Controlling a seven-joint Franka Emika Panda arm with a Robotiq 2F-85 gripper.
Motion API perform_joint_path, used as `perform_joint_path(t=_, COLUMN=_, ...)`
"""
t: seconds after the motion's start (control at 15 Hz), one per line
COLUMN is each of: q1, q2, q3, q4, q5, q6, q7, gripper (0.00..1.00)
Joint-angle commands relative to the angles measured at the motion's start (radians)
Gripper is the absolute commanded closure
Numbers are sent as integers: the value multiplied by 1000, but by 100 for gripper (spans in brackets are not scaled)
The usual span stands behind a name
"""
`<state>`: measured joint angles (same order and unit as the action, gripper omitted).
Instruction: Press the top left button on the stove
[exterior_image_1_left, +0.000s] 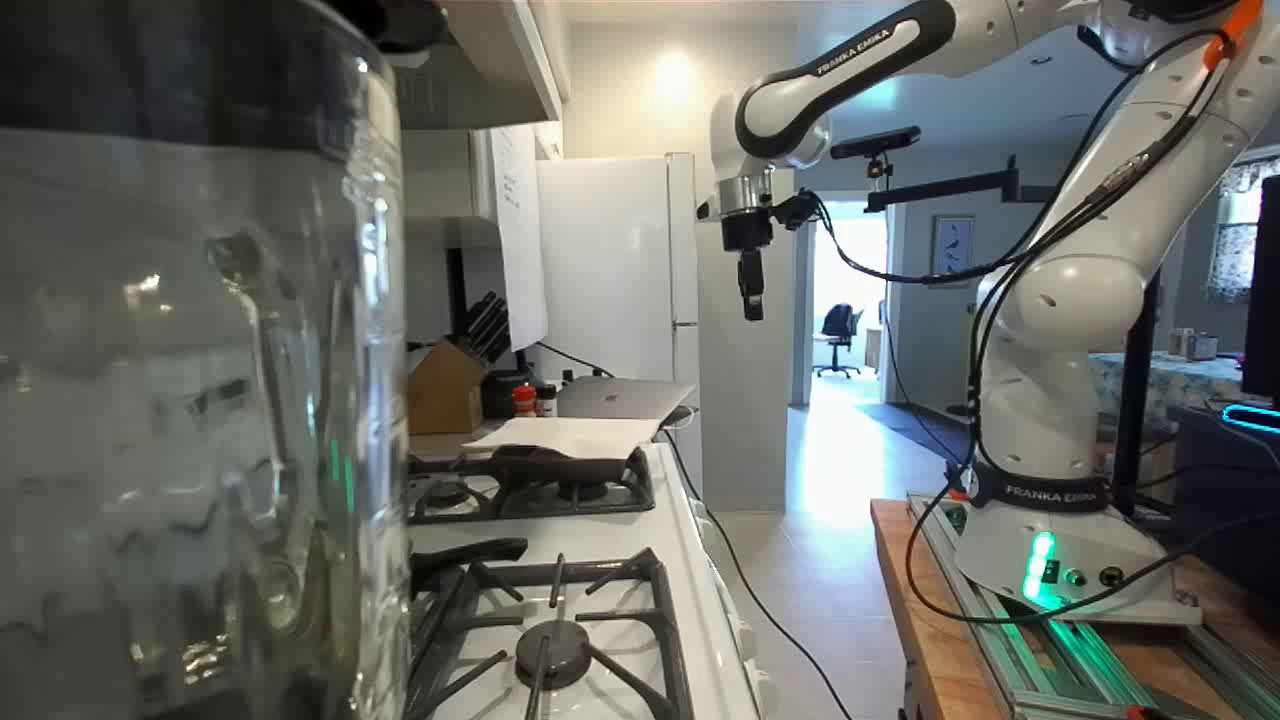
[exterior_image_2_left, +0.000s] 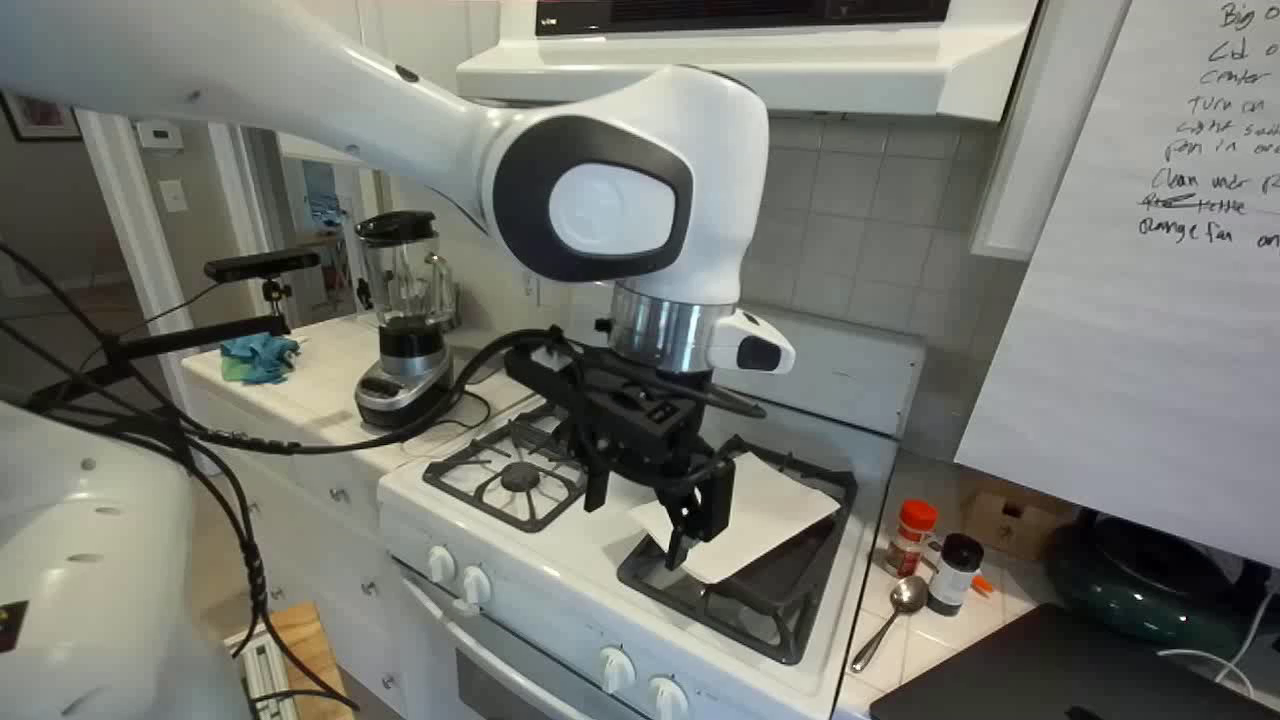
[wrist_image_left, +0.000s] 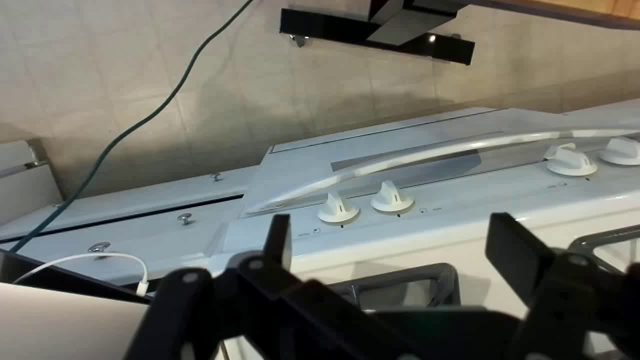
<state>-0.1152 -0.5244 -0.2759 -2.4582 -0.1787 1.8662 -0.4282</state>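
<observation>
Wrist view: the gripper (wrist_image_left: 392, 242) has its fingers (wrist_image_left: 515, 257) spread wide apart, with nothing held between them; beyond them show the front of the stove (wrist_image_left: 475, 192) and its white knobs (wrist_image_left: 338, 210).
Stove: a white range set in along the counter (exterior_image_2_left: 325, 370), with grates (exterior_image_1_left: 672, 640) on top, four knobs in front and a back panel (exterior_image_2_left: 850, 372) toward the tiled wall.
Gripper height: in an exterior view the tips point down from above the level of the stove top, apart from it and touching nothing.
Top left button: cannot be picked out; the controls that show are knobs, and the arm (exterior_image_2_left: 720, 200) hides part of the back panel, so I cannot tell which control is meant.
Paper sheet (exterior_image_2_left: 780, 510): lies over a grate, with something dark beneath that I cannot make out.
Blender (exterior_image_2_left: 405, 385): stands on the counter, well apart from the gripper; unlikely to matter for a press.
Done so far: at most, I would say, the reach out toward the stove; no press shows.
Left to do: in my judgement, nearly the whole job: settle on the button, bring the fingers together into one firm tip, line it up, push, then back off.
Stage: early, since the gripper is not at any control that shows.
</observation>
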Motion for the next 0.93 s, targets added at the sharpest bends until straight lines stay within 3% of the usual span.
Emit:
perform_joint_path(t=0.0, q1=-7, q2=1, q3=7, q4=1, q5=4, q6=-1, q7=-3, gripper=0)
perform_joint_path(t=0.33, q1=4, q2=3, q3=17, q4=-5, q5=9, q6=14, q7=1, gripper=0)
perform_joint_path(t=0.87, q1=117, q2=63, q3=102, q4=5, q5=96, q6=54, q7=-1, gripper=3)
